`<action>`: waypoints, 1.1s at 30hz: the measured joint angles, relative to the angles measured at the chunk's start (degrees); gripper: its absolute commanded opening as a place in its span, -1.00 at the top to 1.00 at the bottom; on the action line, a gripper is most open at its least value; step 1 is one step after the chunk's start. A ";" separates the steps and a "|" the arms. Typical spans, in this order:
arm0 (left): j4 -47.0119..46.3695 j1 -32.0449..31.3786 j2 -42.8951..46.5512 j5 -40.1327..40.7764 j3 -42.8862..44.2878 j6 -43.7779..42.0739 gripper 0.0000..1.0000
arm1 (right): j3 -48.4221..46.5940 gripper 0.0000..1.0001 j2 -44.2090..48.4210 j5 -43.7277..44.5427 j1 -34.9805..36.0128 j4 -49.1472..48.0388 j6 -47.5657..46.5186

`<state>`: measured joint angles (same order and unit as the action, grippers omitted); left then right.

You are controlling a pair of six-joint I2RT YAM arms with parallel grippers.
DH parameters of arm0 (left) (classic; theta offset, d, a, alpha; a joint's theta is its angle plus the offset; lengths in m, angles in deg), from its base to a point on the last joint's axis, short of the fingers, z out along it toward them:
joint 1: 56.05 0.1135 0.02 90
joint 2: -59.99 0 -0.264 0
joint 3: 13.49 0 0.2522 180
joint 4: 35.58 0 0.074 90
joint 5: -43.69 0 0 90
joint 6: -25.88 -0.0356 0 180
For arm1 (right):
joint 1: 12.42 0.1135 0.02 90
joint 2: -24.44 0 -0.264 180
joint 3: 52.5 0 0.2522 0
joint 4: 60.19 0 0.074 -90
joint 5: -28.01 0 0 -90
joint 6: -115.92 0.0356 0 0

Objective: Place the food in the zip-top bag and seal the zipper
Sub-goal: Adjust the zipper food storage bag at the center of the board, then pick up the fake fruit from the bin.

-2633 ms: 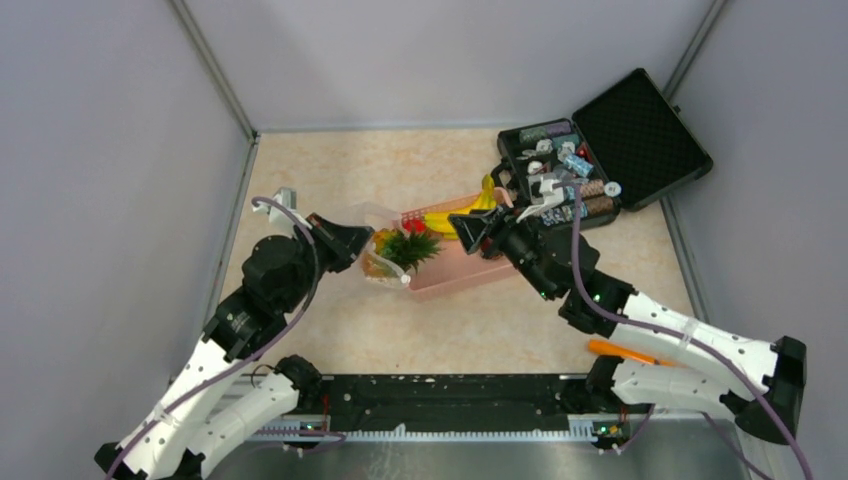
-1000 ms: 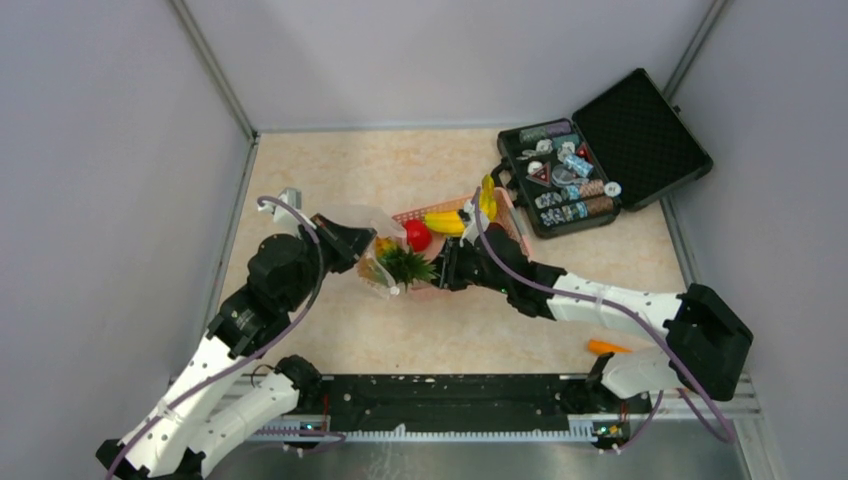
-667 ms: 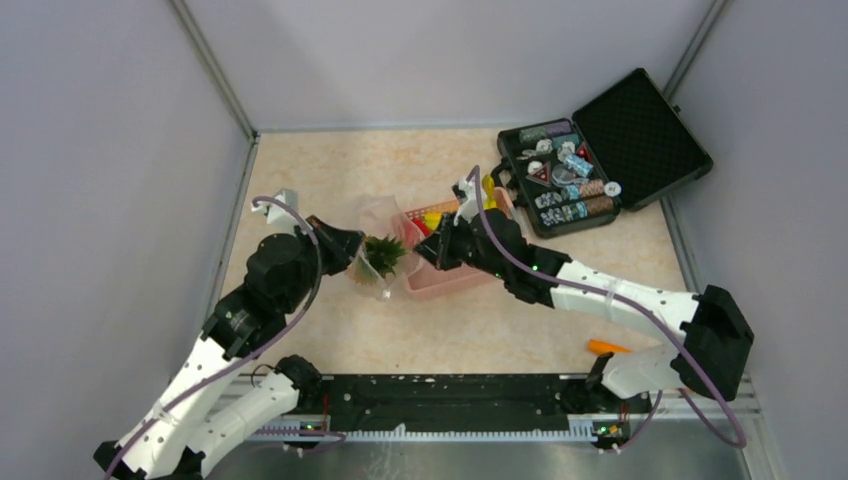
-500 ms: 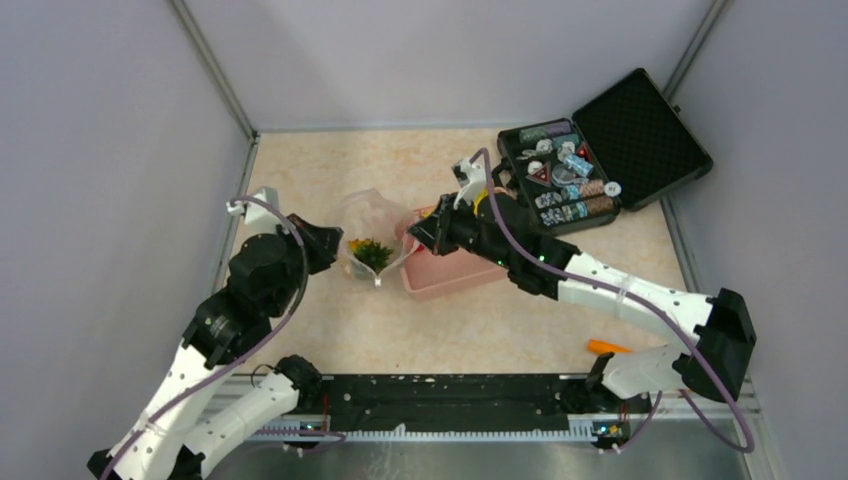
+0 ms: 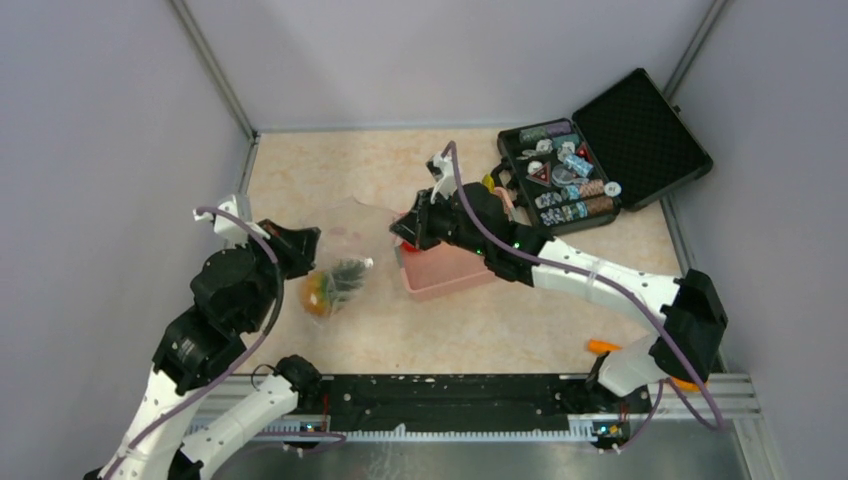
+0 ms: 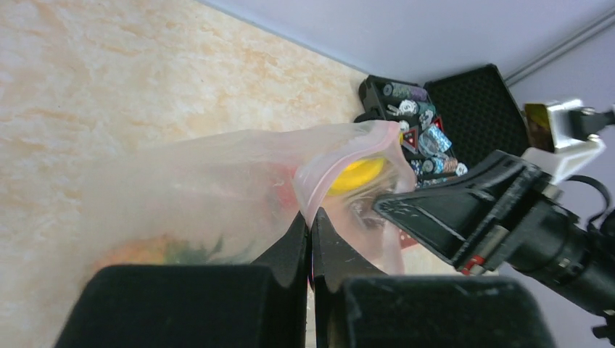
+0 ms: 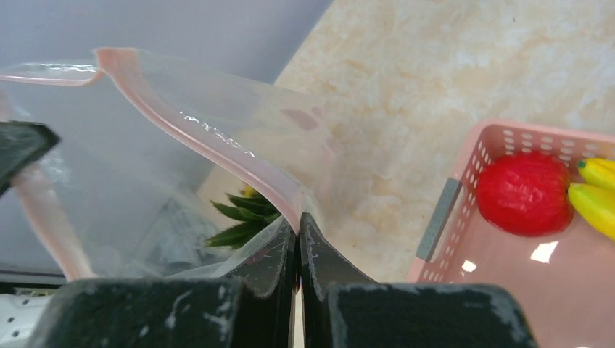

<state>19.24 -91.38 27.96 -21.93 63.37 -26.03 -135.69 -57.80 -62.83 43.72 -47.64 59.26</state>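
The clear zip-top bag hangs stretched between my two grippers, above the table left of the pink basket. My left gripper is shut on the bag's mouth edge. My right gripper is shut on the pale-pink zipper at the opposite side. The pineapple sags in the bag's bottom, its green leaves showing through the plastic. A red fruit and the yellow bananas lie in the basket. The mouth stands open between the two strips.
The pink basket sits right of the bag, under my right arm. An open black case of small trinkets stands at the back right. An orange stick lies near the right arm's base. Grey walls enclose the table.
My right gripper left the basket, moved to the bag's mouth and shut on the zipper. The left arm pulled its edge left, stretching the bag, and the pineapple slid lower.
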 measured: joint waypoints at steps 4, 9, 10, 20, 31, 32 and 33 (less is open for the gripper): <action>0.00 0.00 -1.75 -2.38 -0.11 -1.05 1.00 | 3.98 0.94 -1.46 0.94 -0.35 -2.34 2.56; -0.66 0.00 -5.55 -6.03 -4.11 -0.74 1.00 | 11.63 0.23 -1.44 0.90 -2.80 -3.67 7.13; -0.85 0.00 -5.79 -6.82 -5.49 -0.48 1.00 | 12.46 0.08 -1.44 0.72 -3.58 -3.19 7.63; -3.85 0.00 -5.97 -10.03 -10.27 1.75 1.00 | 13.40 -0.13 9.20 4.81 -5.60 1.64 4.11; -4.50 0.00 -5.20 -10.05 -10.25 2.25 1.00 | 16.70 -0.52 13.73 15.56 -12.39 6.03 4.52; -4.50 0.00 -5.18 -10.05 -10.25 2.27 1.00 | 16.96 -0.53 12.96 16.04 -13.35 6.47 4.59; -4.48 0.00 -5.20 -10.05 -10.21 2.25 1.00 | 17.09 -0.53 12.04 16.41 -14.45 7.17 4.37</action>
<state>14.76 -91.38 22.75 -31.98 53.16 -23.78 -118.59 -45.75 -46.42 29.27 -40.47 63.63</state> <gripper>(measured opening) 0.002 0.749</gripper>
